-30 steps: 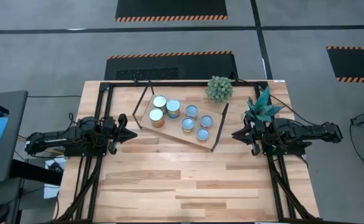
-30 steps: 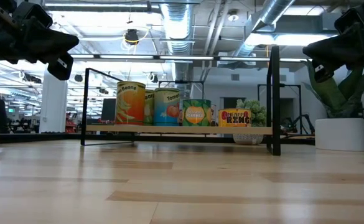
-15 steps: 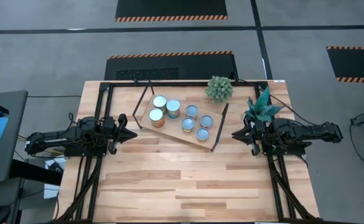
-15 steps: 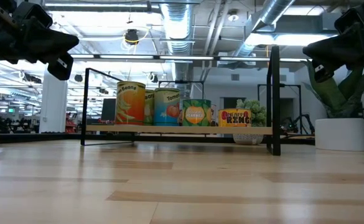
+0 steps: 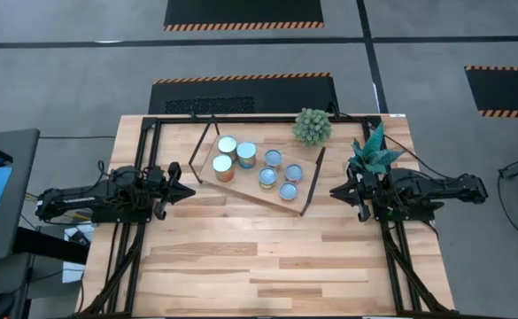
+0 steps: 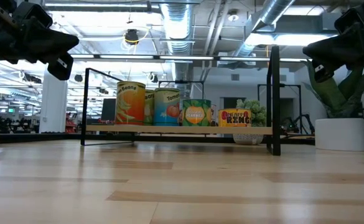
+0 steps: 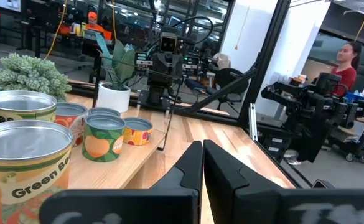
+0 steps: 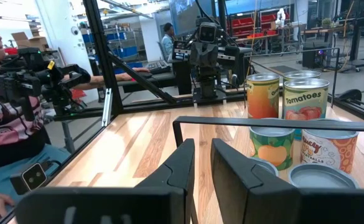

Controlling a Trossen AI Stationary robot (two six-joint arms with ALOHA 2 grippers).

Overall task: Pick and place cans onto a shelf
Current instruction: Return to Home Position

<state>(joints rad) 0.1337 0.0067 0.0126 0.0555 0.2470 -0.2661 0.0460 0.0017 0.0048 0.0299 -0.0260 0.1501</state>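
From above: seven cans stand on the shelf; the left tool and right tool hang off either end.
Low down: I think the cans are hard and slippery, best held round the sides.
Wrists: left tool pinched shut, right a little apart, both empty.

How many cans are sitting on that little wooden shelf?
7. Seen from above, all stand on the shelf: three cans at its left end, four at its right end. None seems hidden.
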